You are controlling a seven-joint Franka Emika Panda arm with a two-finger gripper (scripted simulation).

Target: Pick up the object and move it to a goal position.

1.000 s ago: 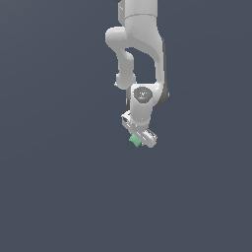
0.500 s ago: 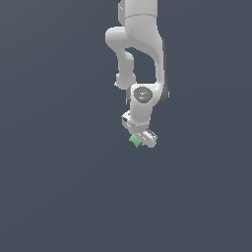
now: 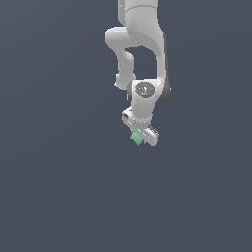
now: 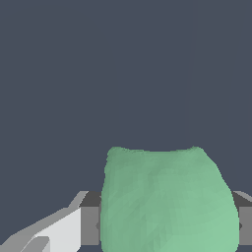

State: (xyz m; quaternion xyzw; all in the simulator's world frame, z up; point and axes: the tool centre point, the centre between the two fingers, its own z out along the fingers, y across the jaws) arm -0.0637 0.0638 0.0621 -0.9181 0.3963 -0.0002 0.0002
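Note:
The small green block (image 3: pixel 136 138) sits between the fingers of my white gripper (image 3: pixel 139 138), which hangs from the arm near the middle of the exterior view. In the wrist view the green block (image 4: pixel 167 202) fills the space between the two dark finger pads (image 4: pixel 90 224), which press on both of its sides. The gripper is shut on the block. No goal marker shows in either view.
Only a plain dark grey background surrounds the arm (image 3: pixel 140 44) in both views.

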